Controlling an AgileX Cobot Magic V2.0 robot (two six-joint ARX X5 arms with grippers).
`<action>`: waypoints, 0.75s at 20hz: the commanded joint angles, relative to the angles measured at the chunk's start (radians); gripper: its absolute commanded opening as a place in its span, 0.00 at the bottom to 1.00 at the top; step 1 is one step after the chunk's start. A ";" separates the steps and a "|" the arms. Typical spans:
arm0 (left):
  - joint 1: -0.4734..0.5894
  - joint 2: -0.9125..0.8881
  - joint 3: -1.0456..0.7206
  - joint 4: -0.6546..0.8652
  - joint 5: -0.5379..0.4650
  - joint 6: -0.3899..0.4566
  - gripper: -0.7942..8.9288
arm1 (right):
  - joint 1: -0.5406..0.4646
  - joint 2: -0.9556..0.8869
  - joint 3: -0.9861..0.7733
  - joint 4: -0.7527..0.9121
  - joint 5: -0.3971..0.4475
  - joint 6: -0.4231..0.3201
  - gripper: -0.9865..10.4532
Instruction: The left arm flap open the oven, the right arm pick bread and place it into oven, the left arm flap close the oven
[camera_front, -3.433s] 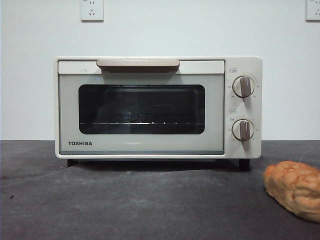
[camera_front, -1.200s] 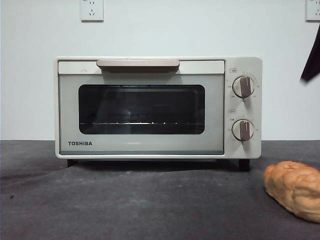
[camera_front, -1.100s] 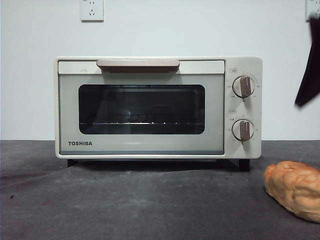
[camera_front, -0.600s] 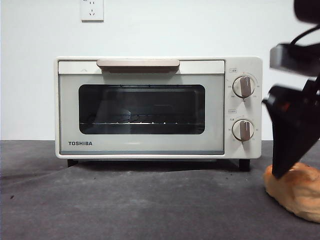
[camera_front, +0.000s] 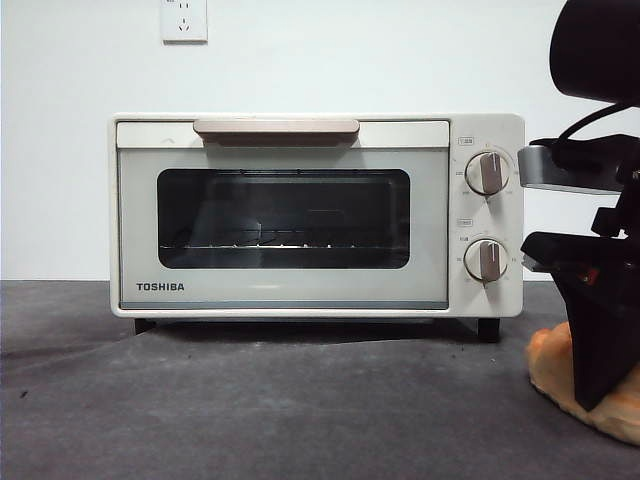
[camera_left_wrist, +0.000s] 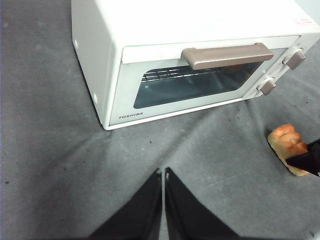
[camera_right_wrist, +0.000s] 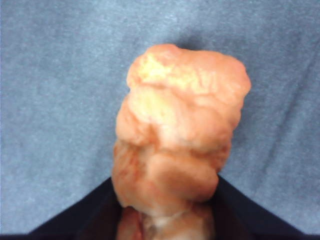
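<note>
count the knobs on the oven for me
2. Both sit on the oven's right-hand panel, beside the shut glass door: the upper knob near the top, and the lower knob directly beneath it. None appear hidden.

Looks like a lab or test bench, not a home kitchen. Bare white wall (camera_front: 330, 60) w/ two plain sockets (camera_front: 184, 20) high up, no cupboards, tiles or worktop gear. Table (camera_front: 250, 400) is covered in dark grey felt-like cloth, a bit scuffed and speckled, running right up to the wall. Only kitchen item is a small cream oven (camera_front: 316, 215) set alone on the cloth, plus one bun (camera_left_wrist: 287, 147) lying straight on the fabric, no plate. Black robot arm (camera_front: 595, 250) w/ cables and a metal bracket fills the right edge in front view: staged setup for robot trials, sparse and evenly lit.
</note>
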 joint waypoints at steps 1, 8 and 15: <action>-0.006 0.005 0.019 0.024 0.003 0.002 0.10 | 0.008 0.006 0.001 0.006 0.004 0.017 0.25; -0.116 0.074 0.020 0.157 0.002 -0.046 0.10 | 0.014 -0.170 0.062 -0.091 -0.026 0.004 0.25; -0.288 0.310 0.050 0.422 -0.074 -0.088 0.10 | 0.018 -0.347 0.207 -0.274 -0.023 -0.023 0.25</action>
